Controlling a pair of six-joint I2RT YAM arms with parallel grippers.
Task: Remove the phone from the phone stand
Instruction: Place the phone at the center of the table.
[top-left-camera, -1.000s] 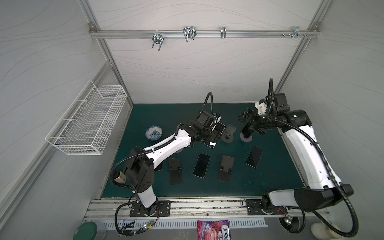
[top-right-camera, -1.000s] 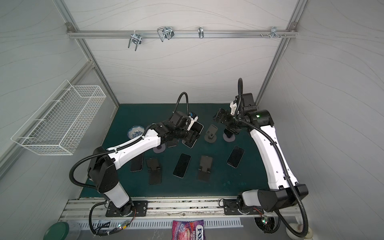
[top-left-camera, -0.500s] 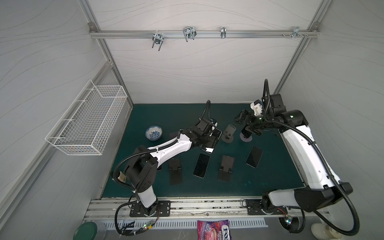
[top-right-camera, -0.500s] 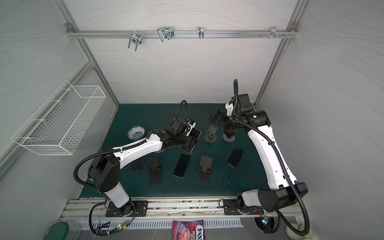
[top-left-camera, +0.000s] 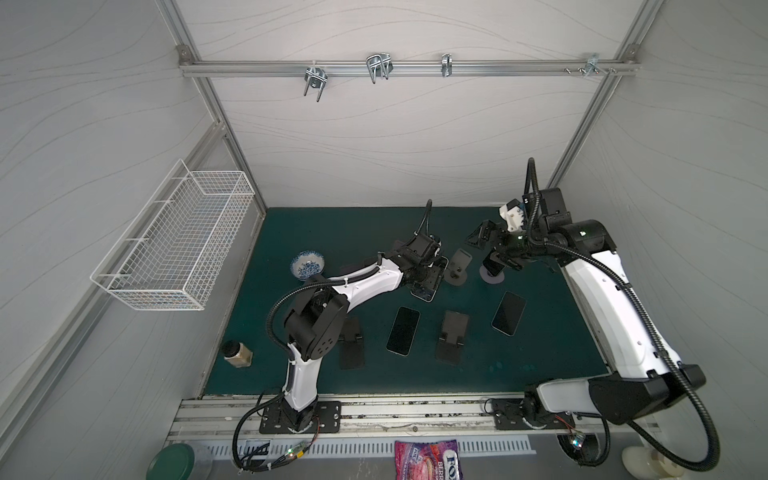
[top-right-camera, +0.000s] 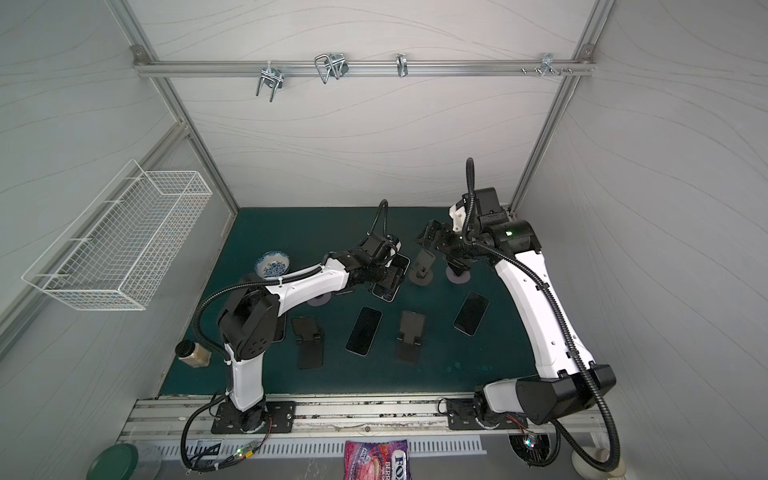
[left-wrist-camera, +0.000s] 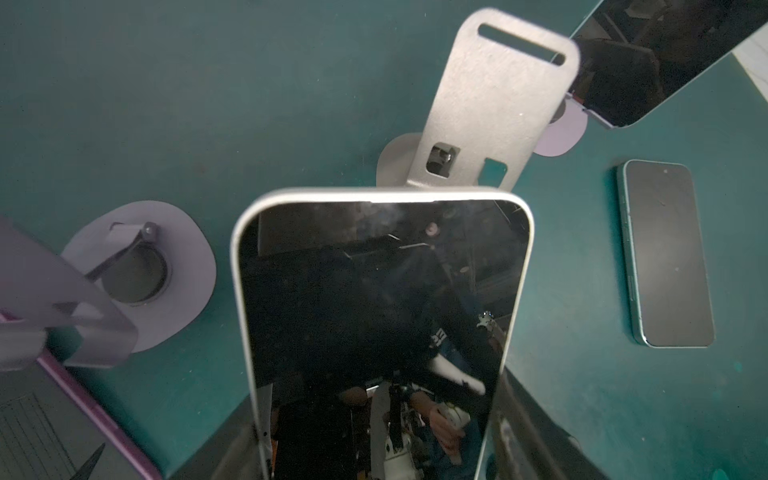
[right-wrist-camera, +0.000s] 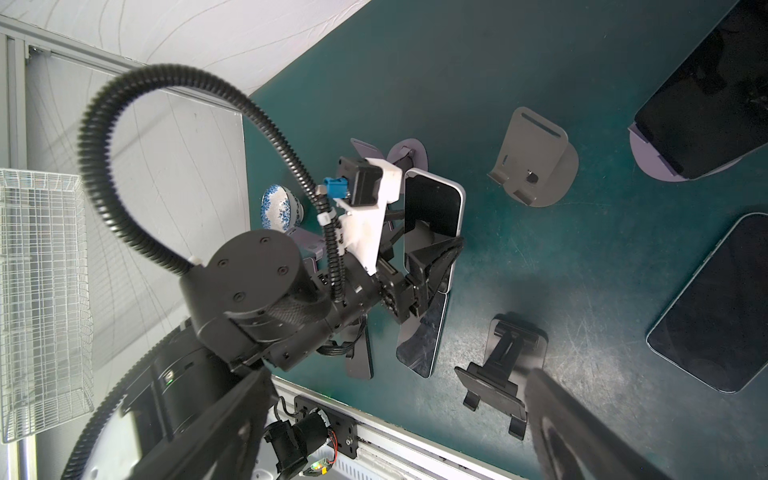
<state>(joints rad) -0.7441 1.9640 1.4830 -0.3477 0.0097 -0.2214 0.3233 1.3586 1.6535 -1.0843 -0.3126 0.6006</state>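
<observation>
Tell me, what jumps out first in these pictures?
The left gripper clamps a white-edged phone beside an empty grey stand near the middle of the green mat. Next to it, the right gripper hangs open over a second phone propped on a lilac stand.

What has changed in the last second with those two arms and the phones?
The left tool, shut on the white-edged phone, kept it beside the empty grey stand while the arm changed its pose. The right tool, open, edged slightly toward the middle, beside the purple stand. Everything else lying on the mat stayed put.
</observation>
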